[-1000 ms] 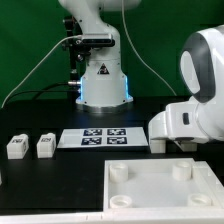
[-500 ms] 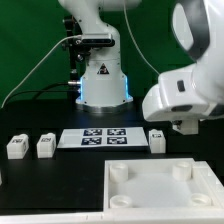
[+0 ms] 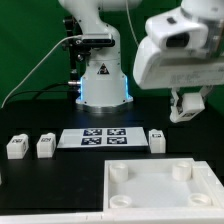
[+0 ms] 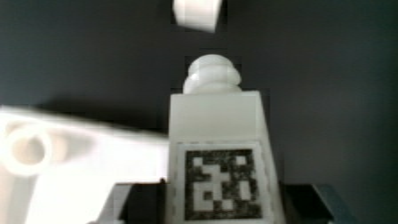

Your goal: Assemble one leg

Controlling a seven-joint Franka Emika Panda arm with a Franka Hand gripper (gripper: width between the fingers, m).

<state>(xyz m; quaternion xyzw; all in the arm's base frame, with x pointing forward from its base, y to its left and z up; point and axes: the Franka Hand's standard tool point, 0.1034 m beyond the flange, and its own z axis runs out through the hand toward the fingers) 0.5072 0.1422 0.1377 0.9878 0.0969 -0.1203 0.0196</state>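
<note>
We record a black tabletop [image 3: 50, 195] carrying all loose parts but one. The Panda arm [image 3: 175, 45] is the largest item in the exterior view; its white wrist housing sits high on the exterior view's right, and its pedestal [image 3: 100, 85] stands at the far edge of the tabletop. Next in size is the flat white panel [image 3: 150, 188] with round corner sockets, lying flat at the near edge toward the exterior view's right. The marker board [image 3: 100, 137] lies flat beyond the panel, in front of the pedestal. One leg [image 3: 15, 147] and a second leg [image 3: 44, 146] lie near each other but apart on the exterior view's left, well away from the panel. A third leg [image 3: 157, 139] lies just beside the marker board's end on the exterior view's right. The fourth leg [image 4: 217, 140] is off the tabletop, held in the air above the panel's far corner on the exterior view's right. The pincer [image 3: 187, 102] is closed onto this leg: the wrist view shows a dark finger [image 4: 139, 200] on either side of its marked end, pressed against it. The leg's black-and-white marker faces the wrist camera, and its rounded stud [image 4: 214, 72] points away from the fingers. A small white object [image 4: 199, 12] beyond the stud is too blurred to identify.
</note>
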